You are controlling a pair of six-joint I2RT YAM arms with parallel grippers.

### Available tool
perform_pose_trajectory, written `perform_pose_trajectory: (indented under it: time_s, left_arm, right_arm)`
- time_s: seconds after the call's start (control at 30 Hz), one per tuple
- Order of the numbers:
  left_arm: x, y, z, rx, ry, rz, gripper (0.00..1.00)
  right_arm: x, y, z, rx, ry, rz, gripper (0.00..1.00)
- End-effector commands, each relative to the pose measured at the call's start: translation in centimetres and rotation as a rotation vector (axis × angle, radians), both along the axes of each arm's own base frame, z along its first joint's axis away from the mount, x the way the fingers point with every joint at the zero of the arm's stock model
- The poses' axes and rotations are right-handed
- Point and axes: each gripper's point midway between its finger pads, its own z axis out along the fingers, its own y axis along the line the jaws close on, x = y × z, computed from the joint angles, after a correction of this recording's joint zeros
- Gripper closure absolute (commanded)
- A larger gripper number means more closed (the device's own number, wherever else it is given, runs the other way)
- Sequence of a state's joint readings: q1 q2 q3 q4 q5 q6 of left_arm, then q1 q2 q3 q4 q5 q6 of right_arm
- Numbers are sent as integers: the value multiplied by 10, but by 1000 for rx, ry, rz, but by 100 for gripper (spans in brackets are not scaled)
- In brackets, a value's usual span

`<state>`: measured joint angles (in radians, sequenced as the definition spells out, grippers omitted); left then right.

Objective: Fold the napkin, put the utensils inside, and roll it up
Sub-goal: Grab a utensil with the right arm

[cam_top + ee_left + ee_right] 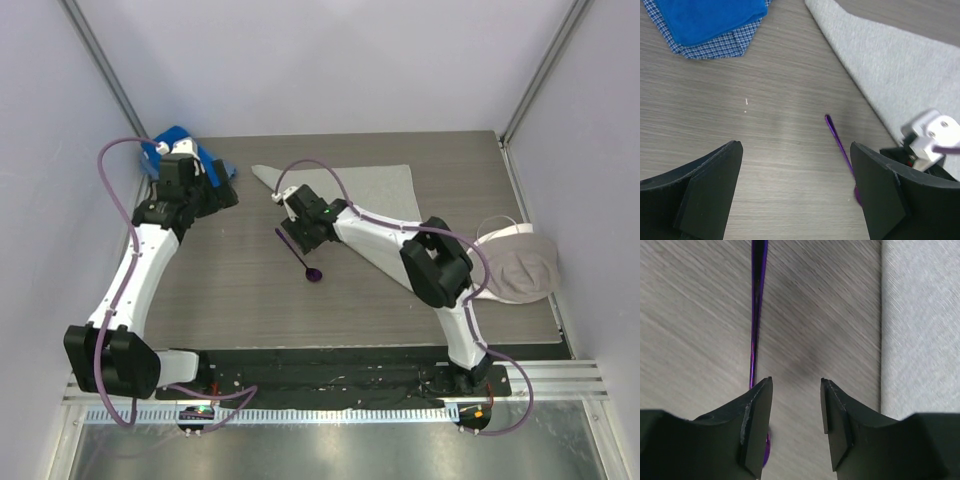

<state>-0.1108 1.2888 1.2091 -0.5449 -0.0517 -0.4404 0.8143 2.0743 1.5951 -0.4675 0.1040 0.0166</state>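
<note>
The light grey napkin [365,190] lies flat at the back middle of the table, folded to a triangle-like shape with a point at its left. In front of it lies the slim purple utensil [300,258], round head nearest me. My right gripper [295,232] hovers low over the handle. In the right wrist view that gripper [795,382] is open with bare table between its fingers; the utensil [757,305] runs just outside and under the left finger, and the napkin [920,315] edge is at the right. My left gripper [795,150] is wide open and empty, left of the utensil [837,140].
A bright blue towel [178,143] on a checked cloth [715,47] sits at the back left, right behind my left gripper [222,193]. A beige-grey cloth with a white edge [520,265] lies at the table's right edge. Walls close in on both sides.
</note>
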Motion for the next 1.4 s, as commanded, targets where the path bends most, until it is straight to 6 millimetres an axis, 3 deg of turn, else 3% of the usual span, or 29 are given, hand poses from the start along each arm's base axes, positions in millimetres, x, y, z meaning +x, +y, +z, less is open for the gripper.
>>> perform_pose_trajectory:
  time_s: [0.0, 0.27, 0.77, 0.83, 1.13, 1.23, 1.37]
  left_arm:
    - [-14, 3, 16, 53, -33, -62, 7]
    - [-27, 18, 37, 103, -125, -6, 5]
    - [-28, 18, 35, 97, -116, -6, 5]
    - [-28, 18, 35, 97, -116, -8, 5]
    - [-28, 18, 35, 95, -117, -9, 5]
    - [-28, 17, 35, 94, -117, -10, 5]
    - [-28, 18, 35, 99, -117, -5, 5]
  right_arm:
    - [14, 17, 12, -44, -59, 33, 50]
    - [-2, 30, -9, -60, 3, 84, 52]
    - [-14, 41, -28, -59, 51, 104, 53]
    - [-15, 39, -33, -80, 54, 108, 57]
    - [-26, 29, -59, -157, 121, 169, 97]
    - [-35, 31, -67, -146, 161, 210, 99]
    - [-32, 36, -45, -111, 132, 236, 99]
